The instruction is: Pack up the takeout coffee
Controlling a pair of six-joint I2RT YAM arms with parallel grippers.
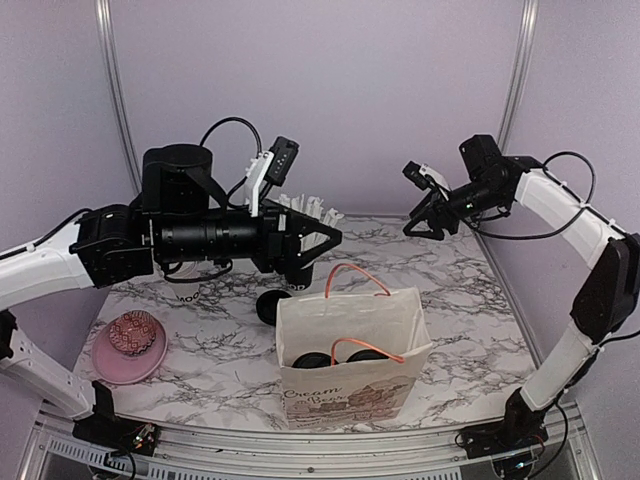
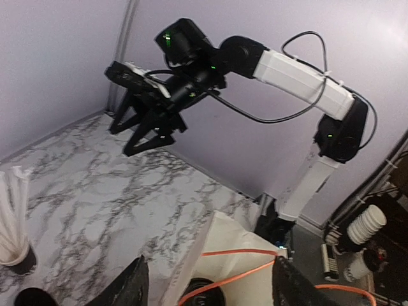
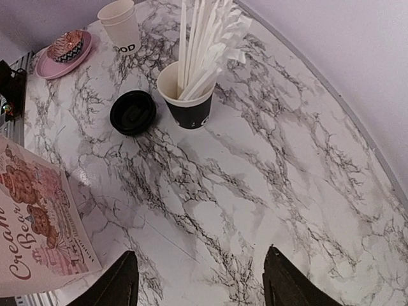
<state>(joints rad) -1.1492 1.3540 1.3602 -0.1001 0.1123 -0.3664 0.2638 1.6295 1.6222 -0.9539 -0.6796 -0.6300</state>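
Your left claw (image 1: 325, 240) hangs over the back of the paper bag (image 1: 400, 340). Its two fingers (image 2: 131, 287) are apart and hold nothing. Both coffees sit down inside the bag, side by side. You can see the black lid of the first coffee (image 1: 310, 360) and of the second coffee (image 1: 366, 356), below the left claw and nearer to you. Your right claw (image 1: 422, 226) is up in the air, behind the bag, near its right end. Its fingers (image 3: 108, 284) are apart too, with only bare table (image 3: 268, 166) under them.

The right side of the table has lots of open room. The left side is busy. A black cup of straws (image 3: 188, 95) stands near the back, a loose black lid (image 3: 132, 111) lies just beside it, and white cups with no lids (image 3: 121, 25) stand farther left. A pink plate (image 1: 150, 365) sits near the left front edge. The bag stands close to the front edge, its orange handles (image 1: 350, 270) sticking up.

The bag walls hide the white parts of both coffees. The big left arm covers the white cups and part of the straws from above.
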